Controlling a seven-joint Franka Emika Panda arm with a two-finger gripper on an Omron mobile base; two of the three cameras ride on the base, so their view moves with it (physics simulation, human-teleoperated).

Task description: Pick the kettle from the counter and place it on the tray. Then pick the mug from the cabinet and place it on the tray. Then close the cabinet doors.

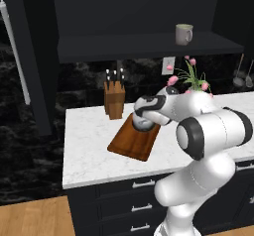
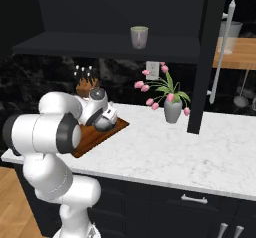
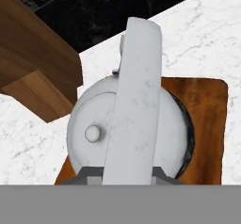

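- The kettle (image 3: 127,133) is over the wooden tray (image 3: 207,124), sitting on it or just above it; I cannot tell which. It is there because the tray is where it has to go.
- The fingers (image 3: 128,173) are squeezed on the kettle's handle (image 3: 136,91), the wide pale band that goes over its top. Holding the handle keeps the kettle upright.
- The knife block (image 1: 114,99) stands just beside the tray's far end, so there is little room on that side.
- The tray lies slanted on the white tabletop (image 1: 84,150), with bare marble all around and its near corner close to the front edge.
- The mug (image 2: 139,36) waits on the shelf of the black cabinet (image 2: 115,52), up above, well apart from the tray.
- The vase of pink flowers (image 2: 171,107) stands between the tray and the open door (image 2: 205,57), so I think the arm should lift straight up first.
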